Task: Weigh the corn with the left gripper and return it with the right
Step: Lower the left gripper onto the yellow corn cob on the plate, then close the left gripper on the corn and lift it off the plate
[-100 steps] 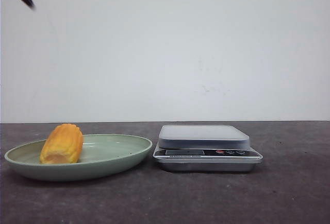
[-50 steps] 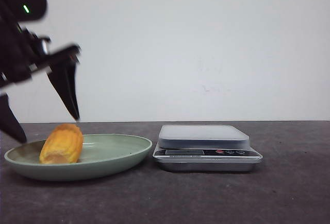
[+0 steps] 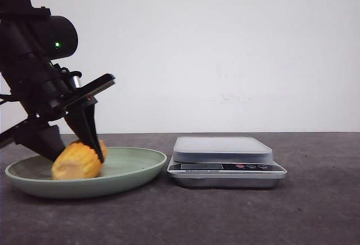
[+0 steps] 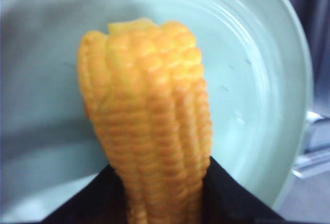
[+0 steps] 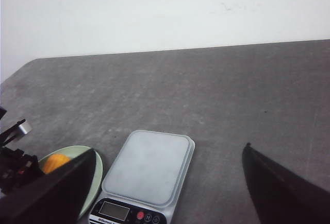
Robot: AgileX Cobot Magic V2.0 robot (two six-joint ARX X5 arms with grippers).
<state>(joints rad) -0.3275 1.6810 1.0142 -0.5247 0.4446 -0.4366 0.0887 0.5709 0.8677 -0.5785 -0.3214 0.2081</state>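
Observation:
The corn (image 3: 76, 163), a stubby yellow-orange cob, lies in the pale green plate (image 3: 132, 169) at the left of the table. My left gripper (image 3: 79, 156) has come down over it, one black finger on each side. In the left wrist view the corn (image 4: 149, 121) fills the gap and both fingers press against its sides, so the left gripper (image 4: 160, 193) is shut on it. The corn still rests on the plate (image 4: 268, 80). My right gripper (image 5: 169, 149) hangs open high above the scale (image 5: 149, 167), holding nothing; it does not show in the front view.
The silver kitchen scale (image 3: 222, 146), with a flat grey platform and a button row on its front, stands just right of the plate, almost touching its rim. A white wall closes the back of the dark grey table (image 3: 315, 211).
The left arm swung in from the upper left and dropped onto the plate. Its fingers now straddle and grip the corn, which has shifted slightly to the right.

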